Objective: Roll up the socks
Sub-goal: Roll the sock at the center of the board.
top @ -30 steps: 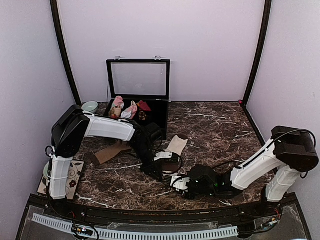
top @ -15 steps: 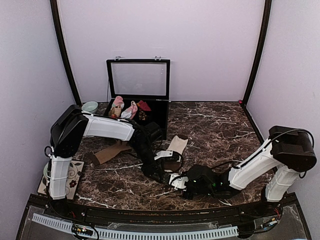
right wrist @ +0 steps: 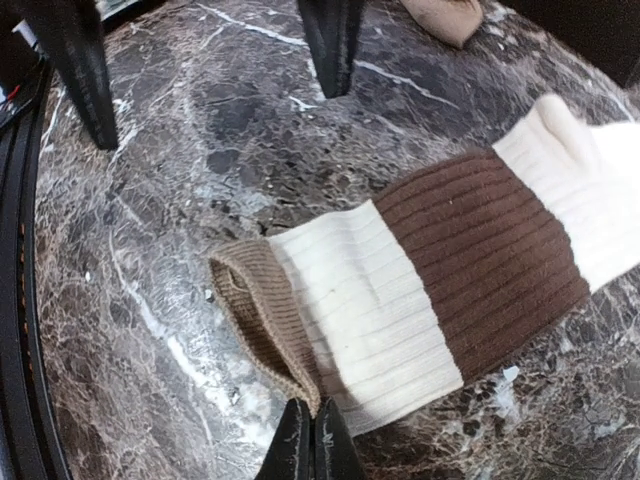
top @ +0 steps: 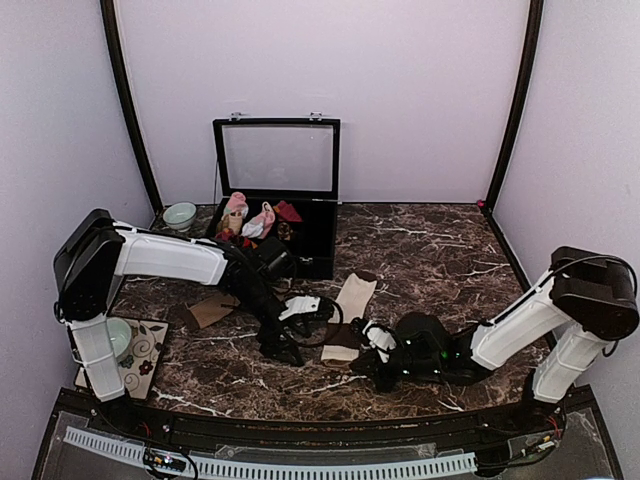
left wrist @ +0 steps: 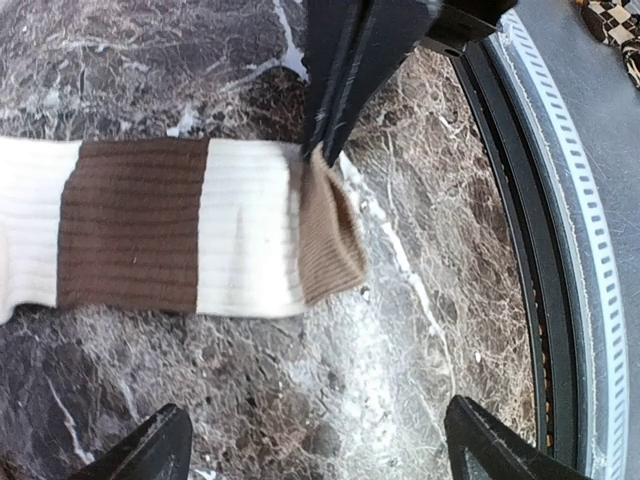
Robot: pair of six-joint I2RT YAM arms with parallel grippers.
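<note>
A cream sock (right wrist: 430, 280) with a dark brown band and a tan cuff lies flat on the marble table (top: 440, 260). In the top view this cream sock (top: 352, 298) runs toward the near edge. My right gripper (right wrist: 310, 435) is shut, its tips pinching the edge of the tan cuff, which stands slightly raised. My left gripper (left wrist: 320, 445) hangs wide open a little short of the cuff, with only bare marble between its fingers. The plain tan-brown sock (top: 213, 309) lies flat to the left, behind the left arm. In the top view the left gripper (top: 284, 349) and right gripper (top: 362, 349) flank the cuff.
A black box (top: 320, 240) with its lid up stands at the back and holds pink-and-white and dark red bundles. A pale bowl (top: 180, 213) sits beside it. Another bowl (top: 118, 336) rests on a patterned mat (top: 152, 345) at the near left. A metal rail (left wrist: 570, 250) borders the near edge.
My left gripper opened wide, let go of the cuff and drew back to the left. My right gripper closed on the cuff edge and shifted slightly right.
</note>
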